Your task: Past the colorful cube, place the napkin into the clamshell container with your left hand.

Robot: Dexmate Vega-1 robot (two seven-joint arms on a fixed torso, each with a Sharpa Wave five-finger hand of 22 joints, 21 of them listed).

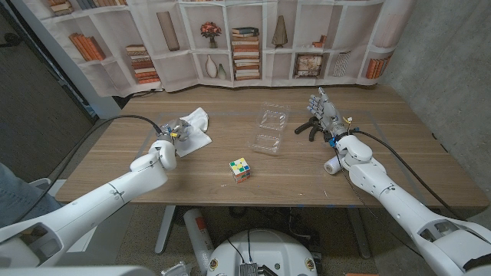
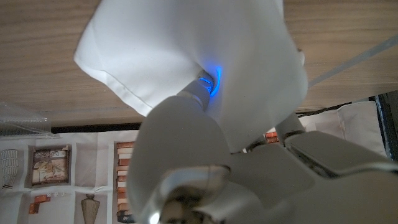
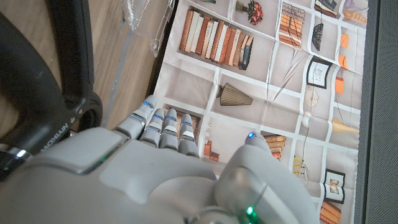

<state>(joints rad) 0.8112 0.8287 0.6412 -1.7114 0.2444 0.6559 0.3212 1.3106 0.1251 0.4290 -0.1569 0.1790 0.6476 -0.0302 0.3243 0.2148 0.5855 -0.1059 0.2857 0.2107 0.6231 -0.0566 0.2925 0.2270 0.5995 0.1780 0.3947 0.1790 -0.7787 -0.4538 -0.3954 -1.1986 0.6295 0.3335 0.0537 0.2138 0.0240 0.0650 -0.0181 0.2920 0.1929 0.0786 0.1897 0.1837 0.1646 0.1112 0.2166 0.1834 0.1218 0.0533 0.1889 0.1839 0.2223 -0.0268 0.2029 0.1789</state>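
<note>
The left hand (image 1: 173, 133) gripped the napkin (image 1: 196, 126) at its fingertips, while the open clamshell container (image 1: 269, 129) lay well off toward the robot's right, beyond the colorful cube (image 1: 240, 169).

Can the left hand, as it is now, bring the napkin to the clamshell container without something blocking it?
Probably yes. The left hand is on the napkin, and the table between it and the open clamshell container looks bare. The colorful cube sits nearer the robot, off that line.
</note>
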